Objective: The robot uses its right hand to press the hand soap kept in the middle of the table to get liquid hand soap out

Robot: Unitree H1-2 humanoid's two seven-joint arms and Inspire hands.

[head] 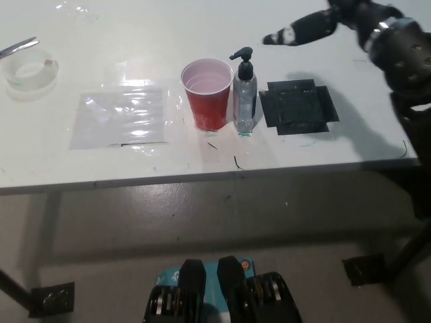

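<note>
On the white table (377, 87), the black right hand (316, 27), fingers spread and holding nothing, hovers close to the soap bottle (244, 94) beside the red cup (207, 94); it should descend squarely onto the pump head (242, 55).

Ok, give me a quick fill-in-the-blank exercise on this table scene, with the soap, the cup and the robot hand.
1. The soap bottle has a ____ pump head.
2. The red cup stands directly to the ____ of the soap bottle in the picture.
3. The right robot hand is in the air, not ____ the pump.
4. The roll of clear tape lies near the table's ____ edge in the picture.

Missing words: black; left; touching; left
</note>
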